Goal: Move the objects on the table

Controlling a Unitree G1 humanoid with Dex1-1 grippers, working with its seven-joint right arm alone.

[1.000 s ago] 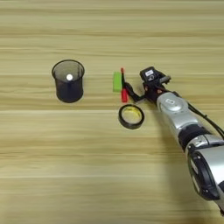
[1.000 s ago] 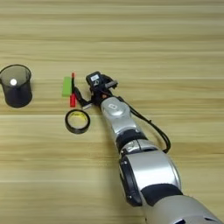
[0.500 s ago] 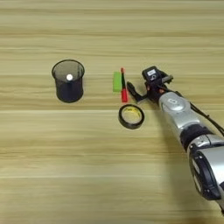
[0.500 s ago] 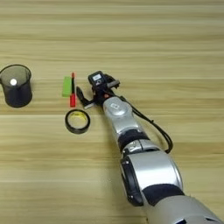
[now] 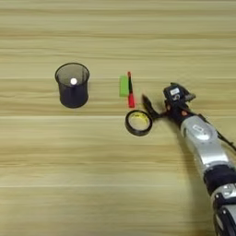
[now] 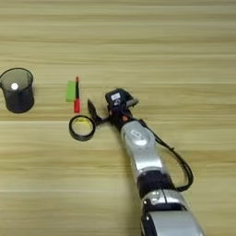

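While the right arm (image 6: pixel 138 152) stretches forward (low), tape ring (image 6: pixel 82 127) lies beside it.

I see the table (image 5: pixel 115 175): matt striped wood grain | forearm (image 5: pixel 203 143): smooth silvery metal, slight sheen | tape ring (image 5: pixel 138 123): glossy black | mesh cup (image 5: pixel 72 85): dark wire mesh | green block (image 5: pixel 124 86): smooth plastic look

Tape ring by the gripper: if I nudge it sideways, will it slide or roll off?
The tape ring lies flat on the table, so it would probably slide, not roll. It looks light and hollow, so a finger catching its rim might tip it. The marker lies close behind, so a push that way may shove it.
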